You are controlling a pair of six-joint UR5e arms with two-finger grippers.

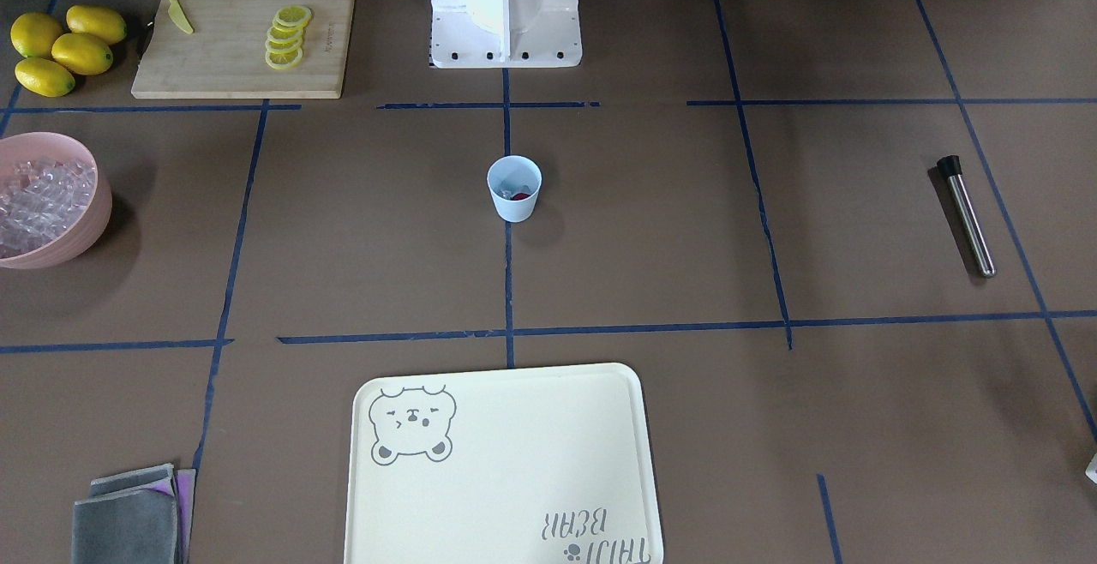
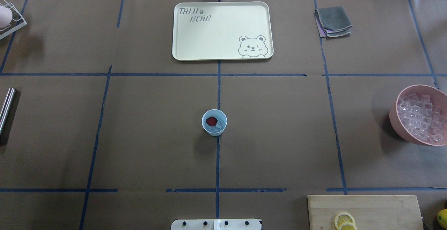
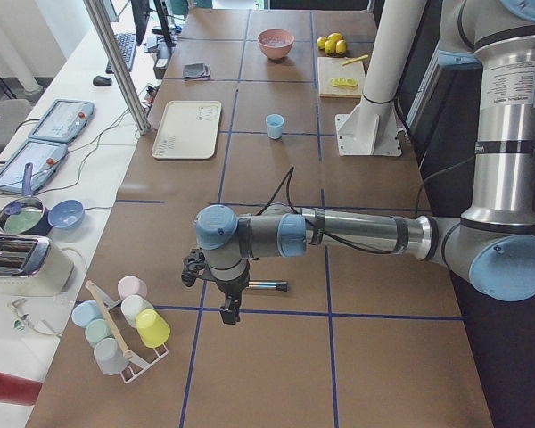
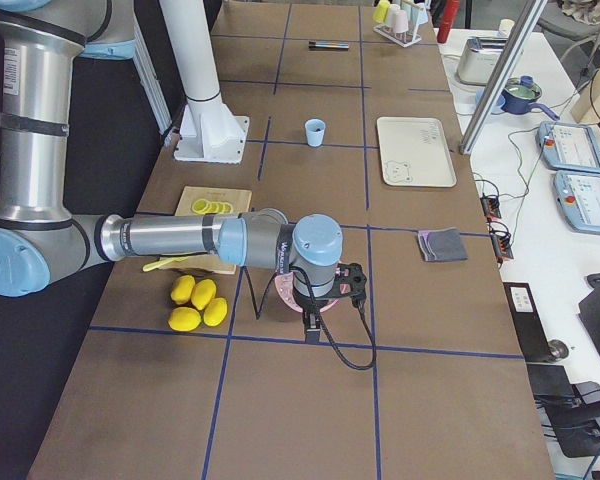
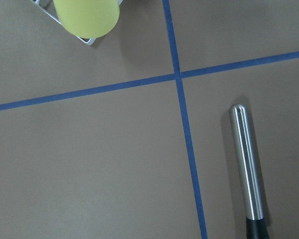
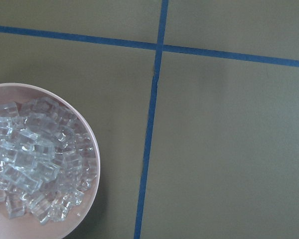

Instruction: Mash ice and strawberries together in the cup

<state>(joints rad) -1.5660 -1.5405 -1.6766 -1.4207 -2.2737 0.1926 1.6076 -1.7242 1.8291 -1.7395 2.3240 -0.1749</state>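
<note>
The pale-blue cup (image 2: pixel 214 127) stands upright at the table's middle, and also shows in the front view (image 1: pixel 514 202). Inside it lie a red strawberry piece (image 2: pixel 211 121) and a few clear ice cubes (image 2: pixel 219 124). A steel muddler with a black end (image 1: pixel 967 214) lies flat at the table's left end, and also shows in the left wrist view (image 5: pixel 245 164). My left gripper (image 3: pixel 227 312) hangs just beside the muddler (image 3: pixel 266 286). My right gripper (image 4: pixel 312 328) hangs beside the pink bowl. I cannot tell whether either gripper is open or shut.
A pink bowl (image 1: pixel 101 195) full of ice (image 6: pixel 35 159) sits at the right end. Nearby are lemons (image 1: pixel 64 50), a cutting board (image 1: pixel 223 58) with lemon slices (image 1: pixel 287 37) and a knife (image 1: pixel 174 3). Also present: a cream tray (image 2: pixel 223 37), folded cloths (image 2: pixel 333 22), a cup rack (image 3: pixel 125 330).
</note>
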